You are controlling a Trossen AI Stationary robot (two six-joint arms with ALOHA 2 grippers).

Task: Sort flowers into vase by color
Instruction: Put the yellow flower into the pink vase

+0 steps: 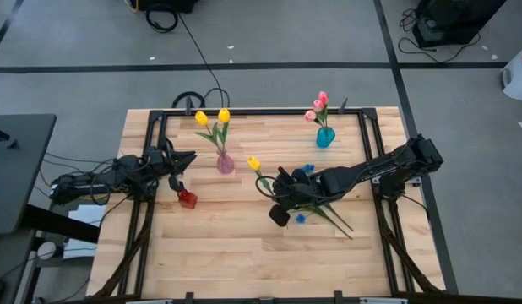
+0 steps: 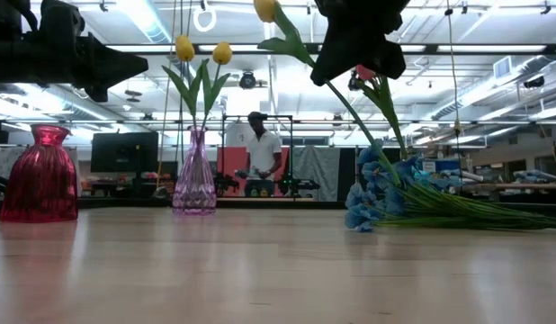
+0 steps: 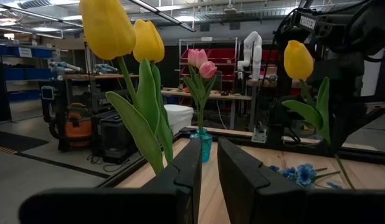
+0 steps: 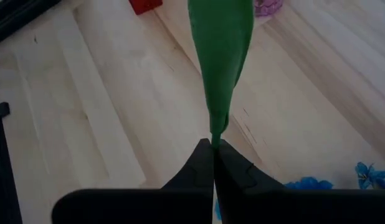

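My right gripper is shut on a yellow tulip above the table's middle; its bloom also shows in the low view. Blue blossom sprays lie flat on the table under and beside that gripper, stems toward the near right. A purple vase holds two yellow tulips upright. A blue vase at the far edge holds pink tulips. A red vase stands empty. My left gripper hovers left of the purple vase, open by a narrow gap, empty. My right gripper pinches the yellow tulip's green stem and the base of its leaf between its two fingertips. The tulip is raised, its bloom up and toward the left of the gripper. Whether the stem's lower end rests among the blue sprays, I cannot tell.
A black frame runs round the wooden table top. Bare wood lies along the near half. A person stands in the room beyond the far edge.
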